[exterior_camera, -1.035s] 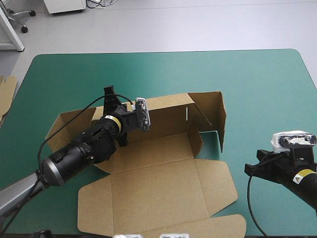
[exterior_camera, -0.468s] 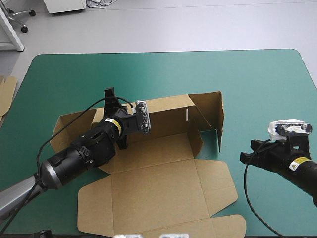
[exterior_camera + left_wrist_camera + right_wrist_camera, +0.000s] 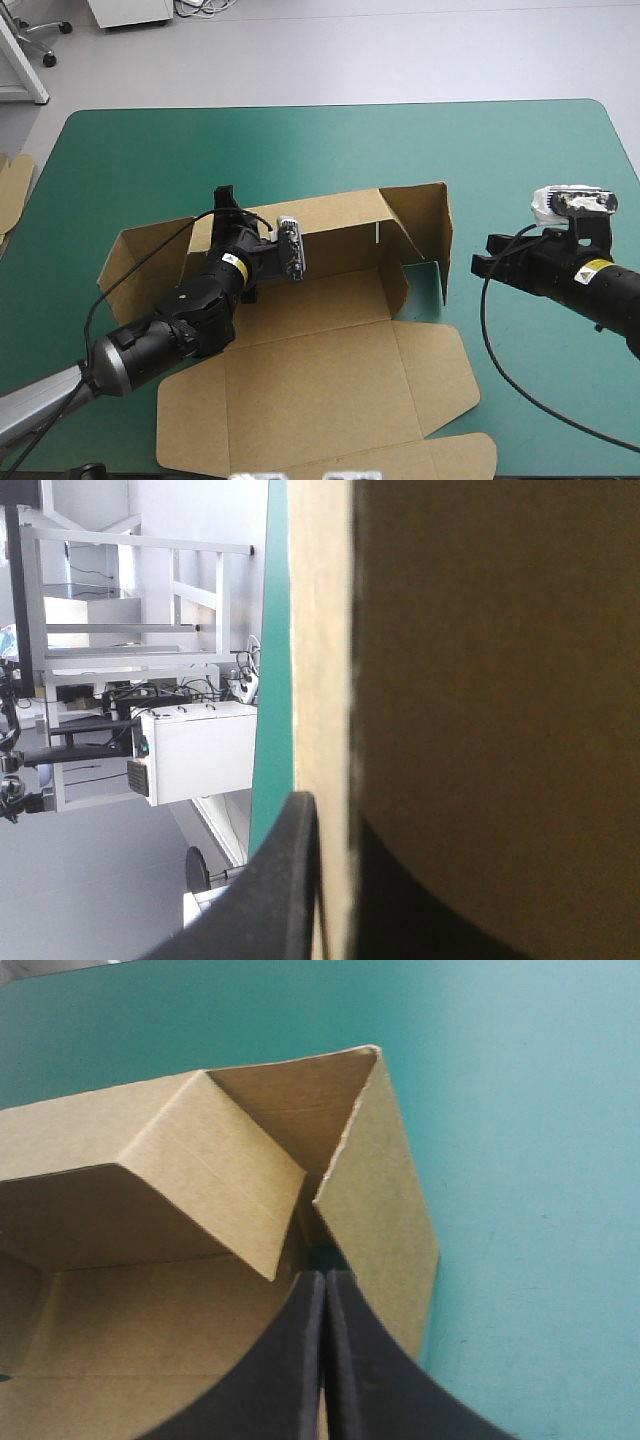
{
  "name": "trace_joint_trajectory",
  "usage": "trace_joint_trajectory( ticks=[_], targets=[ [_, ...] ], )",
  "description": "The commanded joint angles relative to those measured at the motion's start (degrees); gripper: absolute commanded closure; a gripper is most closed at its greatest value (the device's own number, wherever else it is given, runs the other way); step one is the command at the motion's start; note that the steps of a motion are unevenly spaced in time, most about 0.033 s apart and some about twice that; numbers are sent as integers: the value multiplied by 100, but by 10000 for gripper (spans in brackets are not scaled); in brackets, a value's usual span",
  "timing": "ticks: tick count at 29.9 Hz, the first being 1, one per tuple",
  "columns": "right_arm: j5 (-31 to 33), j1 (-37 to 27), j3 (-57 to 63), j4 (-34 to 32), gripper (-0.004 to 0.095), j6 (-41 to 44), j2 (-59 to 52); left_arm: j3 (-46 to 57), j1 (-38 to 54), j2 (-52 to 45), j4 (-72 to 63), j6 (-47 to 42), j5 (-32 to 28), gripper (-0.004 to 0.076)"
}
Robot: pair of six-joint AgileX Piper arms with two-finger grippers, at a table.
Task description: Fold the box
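The brown box (image 3: 320, 370) lies in the middle of the teal-green cover, its rear wall (image 3: 335, 230) and right side wall (image 3: 425, 215) raised and its front panels flat. My left gripper (image 3: 225, 205) is shut on the rear wall's top edge near its left end. In the left wrist view the board (image 3: 480, 680) stands between the black fingers (image 3: 280, 880). My right gripper (image 3: 478, 266) is shut and sits just outside the right wall. In the right wrist view its tip (image 3: 323, 1280) points at that wall, with an angled inner flap (image 3: 200, 1190) beyond.
An edge of more brown board (image 3: 12, 190) shows at the table's left edge. Bare teal-green cover (image 3: 300, 150) stretches beyond the box and to its right, behind my right arm.
My right gripper has moved left and toward the table's far side, closing in on the box's right wall. My left arm has shifted slightly, still holding the rear wall.
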Motion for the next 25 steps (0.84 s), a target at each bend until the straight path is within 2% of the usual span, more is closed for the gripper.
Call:
trace_joint_trajectory(
  ticks=[1,6,9,17,25],
  targets=[
    [-323,-5,-243,715,942,-353,99,-19,-83,-50,25,-351,-162,738],
    [-206,-5,-253,1415,942,-754,165,33,-83,-50,769,-1174,104,738],
    [-145,-5,-253,1683,942,-910,170,114,-172,-50,1067,-1326,451,738],
    [-177,-5,-731,1723,942,-932,397,143,-432,-50,1193,-1640,567,738],
    [58,-16,-1926,1676,942,-969,1559,152,-432,-50,1191,-1640,567,738]
  ],
)
